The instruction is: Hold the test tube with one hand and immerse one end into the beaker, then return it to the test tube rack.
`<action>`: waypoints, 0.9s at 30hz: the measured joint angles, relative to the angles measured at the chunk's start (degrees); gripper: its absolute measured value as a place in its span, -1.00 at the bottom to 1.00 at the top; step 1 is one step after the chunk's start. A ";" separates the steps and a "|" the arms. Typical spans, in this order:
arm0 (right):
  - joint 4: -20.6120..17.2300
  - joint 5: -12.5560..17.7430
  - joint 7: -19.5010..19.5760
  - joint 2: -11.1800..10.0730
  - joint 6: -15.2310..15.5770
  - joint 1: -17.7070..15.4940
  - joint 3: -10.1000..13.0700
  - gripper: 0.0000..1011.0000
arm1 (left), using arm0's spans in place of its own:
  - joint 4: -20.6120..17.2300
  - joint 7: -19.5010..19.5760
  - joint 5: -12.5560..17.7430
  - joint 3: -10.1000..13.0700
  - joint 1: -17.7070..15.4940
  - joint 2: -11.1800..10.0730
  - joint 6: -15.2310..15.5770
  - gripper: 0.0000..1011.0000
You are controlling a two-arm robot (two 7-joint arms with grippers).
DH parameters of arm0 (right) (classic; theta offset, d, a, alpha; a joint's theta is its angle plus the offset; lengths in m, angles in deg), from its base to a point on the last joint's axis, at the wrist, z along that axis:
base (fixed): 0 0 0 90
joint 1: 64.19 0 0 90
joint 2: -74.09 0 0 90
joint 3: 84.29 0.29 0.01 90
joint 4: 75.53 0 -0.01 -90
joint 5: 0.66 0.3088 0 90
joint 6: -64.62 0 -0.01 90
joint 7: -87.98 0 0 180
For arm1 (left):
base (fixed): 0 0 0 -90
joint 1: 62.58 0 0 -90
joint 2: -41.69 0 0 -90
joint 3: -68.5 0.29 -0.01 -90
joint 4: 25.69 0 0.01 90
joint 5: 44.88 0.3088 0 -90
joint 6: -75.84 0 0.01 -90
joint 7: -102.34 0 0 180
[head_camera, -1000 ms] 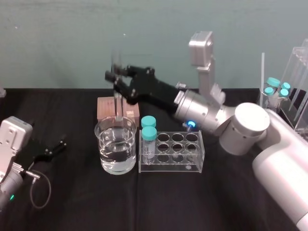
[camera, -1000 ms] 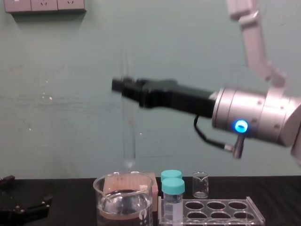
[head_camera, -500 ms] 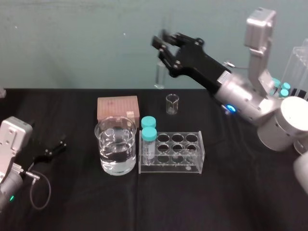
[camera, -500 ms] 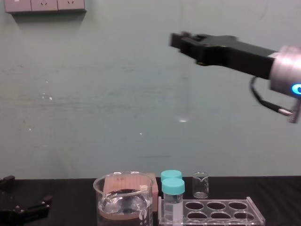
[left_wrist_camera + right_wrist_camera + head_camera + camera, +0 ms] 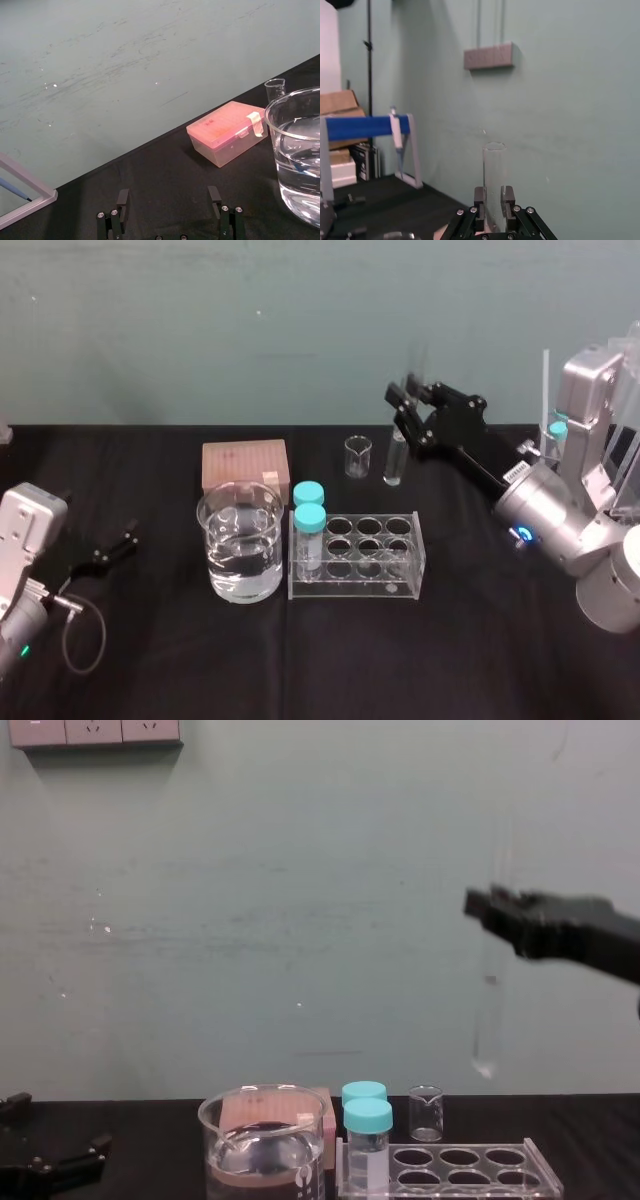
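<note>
Our right end effector [image 5: 404, 412] clamps the long clear glass test tube [image 5: 395, 462] upright above the clear acrylic rack [image 5: 352, 591] for vertical insertion; the left end effector [image 5: 169, 210] rests spread, left of the rack.

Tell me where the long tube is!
In the chest view the test tube hangs upright in the right gripper, in the air on the right, higher than the rack and tiny beaker.
</note>
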 joint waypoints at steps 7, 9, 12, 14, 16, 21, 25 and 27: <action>1.66 -1.43 0.90 0.08 0.00 -1.85 0.92 -0.55 | 0.00 0.00 0.00 0.00 0.00 0.00 0.00 0.98; 2.39 -1.93 1.15 0.18 0.14 -2.19 1.24 -0.55 | 0.00 0.00 0.00 0.00 0.00 0.00 0.00 0.98; 3.19 -2.40 1.25 0.44 0.24 -2.46 1.56 -0.55 | 0.00 0.00 0.00 0.00 0.00 0.00 0.00 0.98; 3.84 -2.66 1.26 0.77 0.31 -2.58 1.77 -0.55 | 0.00 0.00 0.00 0.00 0.00 0.00 0.00 0.98; 4.12 -2.78 1.24 0.98 0.37 -2.60 1.90 -0.55 | 0.00 0.00 0.00 0.00 0.00 0.00 0.00 0.98; 4.87 -3.01 0.91 1.89 0.42 -2.57 2.11 -0.55 | 0.00 0.00 0.00 0.00 0.00 0.00 0.00 0.98; 5.36 -3.21 0.41 2.47 0.30 -2.13 2.11 -0.55 | 0.00 0.00 0.00 0.00 0.00 0.00 0.00 0.98; 5.54 -3.31 0.24 2.64 0.25 -1.91 2.09 -0.55 | 0.00 0.00 0.00 0.00 0.00 0.00 0.00 0.98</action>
